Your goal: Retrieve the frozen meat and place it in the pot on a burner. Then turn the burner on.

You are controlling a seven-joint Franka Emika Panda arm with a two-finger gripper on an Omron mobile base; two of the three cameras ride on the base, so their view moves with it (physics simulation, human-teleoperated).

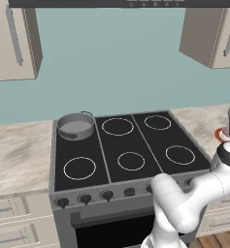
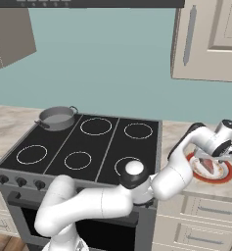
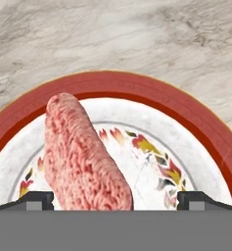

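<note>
The frozen meat (image 3: 83,157), a reddish-pink chunk, lies on a red-rimmed white plate (image 3: 137,86) on the counter right of the cooktop. My gripper (image 3: 117,200) is low over the plate and open. Its two fingertips (image 3: 39,198) straddle the meat: the left tip is close to it and the right one stands well apart. From the right base camera, the gripper (image 2: 210,161) hangs over the plate (image 2: 224,177). The grey pot (image 1: 75,126) (image 2: 56,117) stands on the cooktop's back left zone, covering the burner. It looks empty.
The black cooktop (image 1: 131,145) has six zones and a row of knobs (image 1: 85,198) along its front. Marble counter (image 2: 196,127) runs on both sides. Wall cabinets (image 2: 210,39) hang above the plate's side.
</note>
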